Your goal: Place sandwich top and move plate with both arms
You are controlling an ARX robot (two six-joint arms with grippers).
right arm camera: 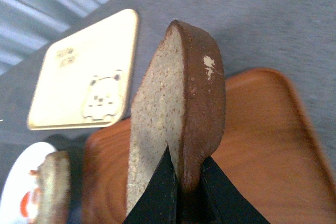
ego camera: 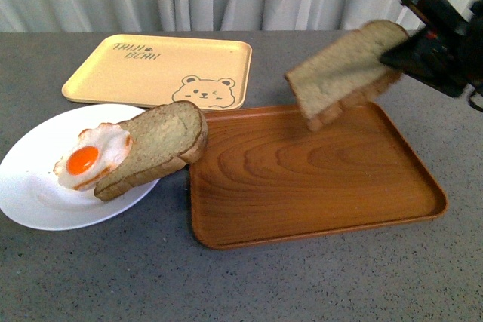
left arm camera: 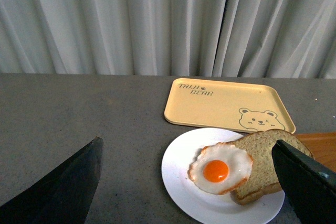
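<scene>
My right gripper is shut on the sandwich top, a thick brown slice held tilted in the air above the far right part of the wooden tray. In the right wrist view the slice stands on edge between the black fingers. The white plate sits at the left and carries a fried egg and a narrower rounded slice lying partly under the egg. In the left wrist view the plate lies between my open left gripper's fingers; the gripper's midpoint is over it.
A pale yellow bear-print tray lies at the back left, behind the plate. The brown wood-grain tray fills the middle right of the grey table. White curtains hang behind the table's far edge.
</scene>
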